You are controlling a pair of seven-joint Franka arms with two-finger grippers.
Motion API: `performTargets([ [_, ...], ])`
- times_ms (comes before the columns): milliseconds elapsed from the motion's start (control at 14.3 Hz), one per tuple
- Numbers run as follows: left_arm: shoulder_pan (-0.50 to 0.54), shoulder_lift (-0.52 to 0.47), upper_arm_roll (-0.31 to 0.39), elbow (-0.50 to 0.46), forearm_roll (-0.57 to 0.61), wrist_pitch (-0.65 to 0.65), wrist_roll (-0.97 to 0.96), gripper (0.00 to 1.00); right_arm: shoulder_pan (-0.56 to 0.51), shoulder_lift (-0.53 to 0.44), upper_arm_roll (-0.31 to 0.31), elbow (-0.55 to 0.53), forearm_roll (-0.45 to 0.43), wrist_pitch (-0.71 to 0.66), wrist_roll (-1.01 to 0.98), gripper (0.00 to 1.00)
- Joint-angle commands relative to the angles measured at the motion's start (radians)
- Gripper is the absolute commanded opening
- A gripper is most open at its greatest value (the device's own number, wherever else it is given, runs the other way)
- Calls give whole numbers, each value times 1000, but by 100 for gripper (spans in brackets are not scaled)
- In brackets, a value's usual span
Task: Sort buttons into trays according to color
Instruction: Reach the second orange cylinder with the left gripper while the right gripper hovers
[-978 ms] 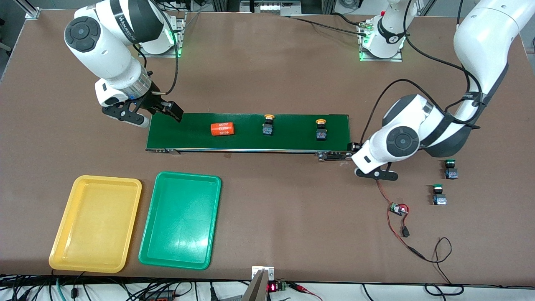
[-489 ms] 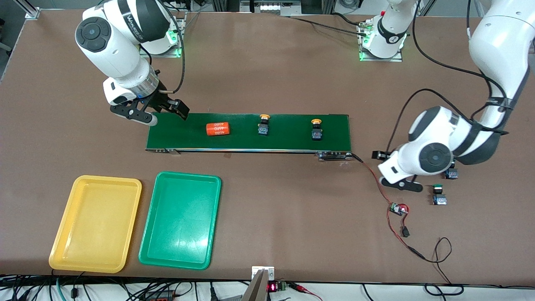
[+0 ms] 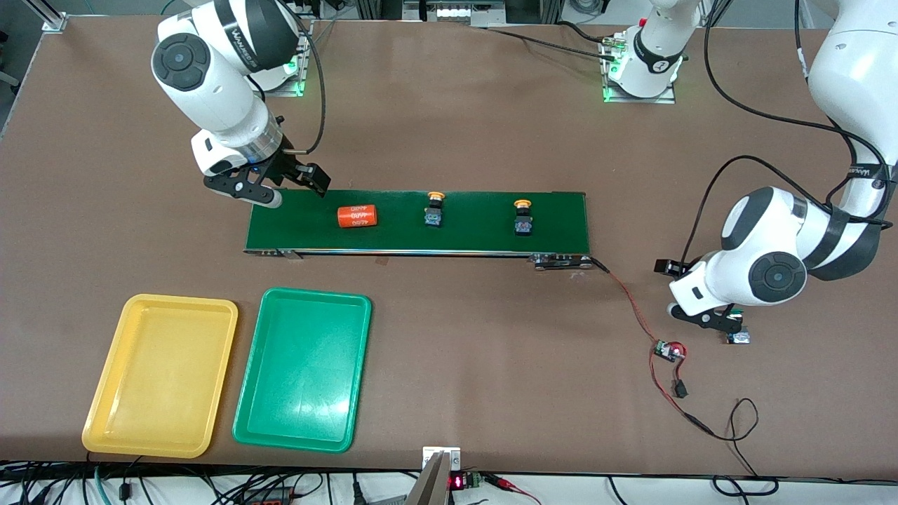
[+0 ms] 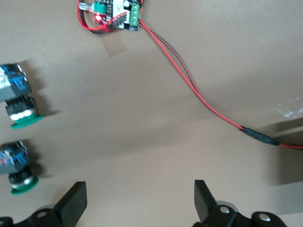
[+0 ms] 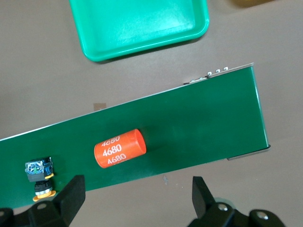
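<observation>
On the conveyor belt (image 3: 417, 221) you have two yellow-capped buttons, one (image 3: 434, 209) mid-belt and one (image 3: 522, 217) toward the left arm's end, with the orange 4680 cylinder (image 3: 357, 216) at the right arm's end. All three have shifted along the belt toward the right arm over the last second, so the belt looks to be running.

Your right gripper (image 3: 284, 189) has moved in over the belt's end, jaws spread and empty, the cylinder at about four o'clock from it in the front view; expect it to wait for a yellow button.

Your left gripper (image 4: 139, 201) has swung away from the belt's other end to the two green-capped buttons (image 4: 19, 97) (image 4: 16, 168) on the bare table. Its fingers are wide apart, holding nothing, and the buttons lie just beside one fingertip. A green pick is probably next.

Both trays, yellow (image 3: 95, 414) and green (image 3: 245, 414), hold no buttons yet.
</observation>
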Motion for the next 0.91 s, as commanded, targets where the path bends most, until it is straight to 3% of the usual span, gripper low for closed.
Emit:
performTargets([
  [0,-55,-44,123,3,-41,40,141,100,10,-10,52,-51,-7,70,91,100],
  [140,-106,-78,257,-6,-125,67,268,100,10,-10,67,-85,-11,119,91,100],
  [349,-157,-127,425,-41,-201,67,412,100,19,13,70,-90,-86,140,83,100],
  [559,-172,-176,542,-103,-203,98,419,100,21,41,76,-90,-119,195,83,100],
  [839,-183,-276,662,-288,-207,190,420,100,36,66,76,-91,-162,225,83,100],
])
